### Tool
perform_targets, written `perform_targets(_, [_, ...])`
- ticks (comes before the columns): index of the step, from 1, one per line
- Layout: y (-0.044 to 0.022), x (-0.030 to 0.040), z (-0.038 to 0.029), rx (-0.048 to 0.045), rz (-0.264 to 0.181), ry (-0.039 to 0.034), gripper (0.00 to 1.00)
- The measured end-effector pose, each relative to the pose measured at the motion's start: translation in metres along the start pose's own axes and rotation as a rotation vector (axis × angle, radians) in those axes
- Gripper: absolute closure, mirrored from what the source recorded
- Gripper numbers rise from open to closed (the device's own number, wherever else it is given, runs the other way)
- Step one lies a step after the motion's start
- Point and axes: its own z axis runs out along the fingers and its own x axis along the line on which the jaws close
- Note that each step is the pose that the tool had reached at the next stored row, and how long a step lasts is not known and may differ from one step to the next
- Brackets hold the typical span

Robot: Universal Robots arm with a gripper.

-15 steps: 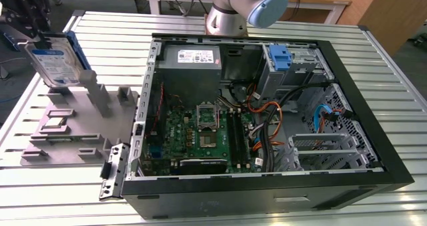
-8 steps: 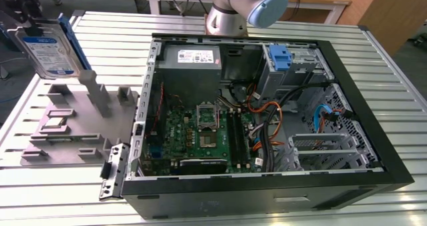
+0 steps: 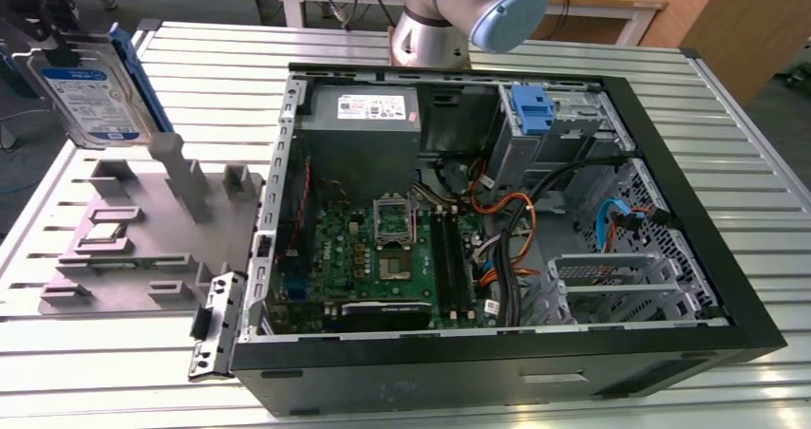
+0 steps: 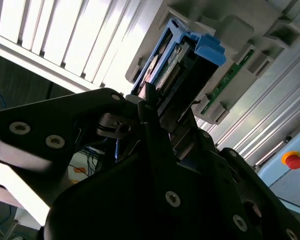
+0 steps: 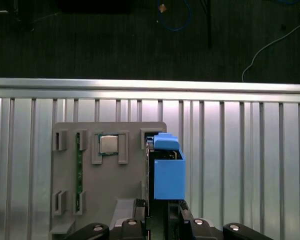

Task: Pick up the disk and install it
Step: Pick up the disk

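Holds the disk (image 3: 95, 102) upright above the grey tray (image 3: 127, 258) on the desk, well apart from the open computer case (image 3: 507, 363), with the gripper (image 3: 57, 40) clamped on its upper end. Looks stiff, dense, smooth-faced and shock-sensitive; best pinched across the flat faces.

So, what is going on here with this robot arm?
The arm's gripper holds the disk upright in the air, above the grey holder tray on the exterior view's left. The open computer case lies beside the tray on the table. The disk is not yet installed in it.
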Motion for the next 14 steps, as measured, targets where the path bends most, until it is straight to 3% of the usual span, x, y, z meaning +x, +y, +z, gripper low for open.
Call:
perform_targets(4, [0.0001,-0.0003,-0.0054,0.0002,0.000,-0.0001,0.65])
perform_targets(14, [0.0006,-0.0013,-0.0287,0.0001,0.000,-0.0001,0.65])
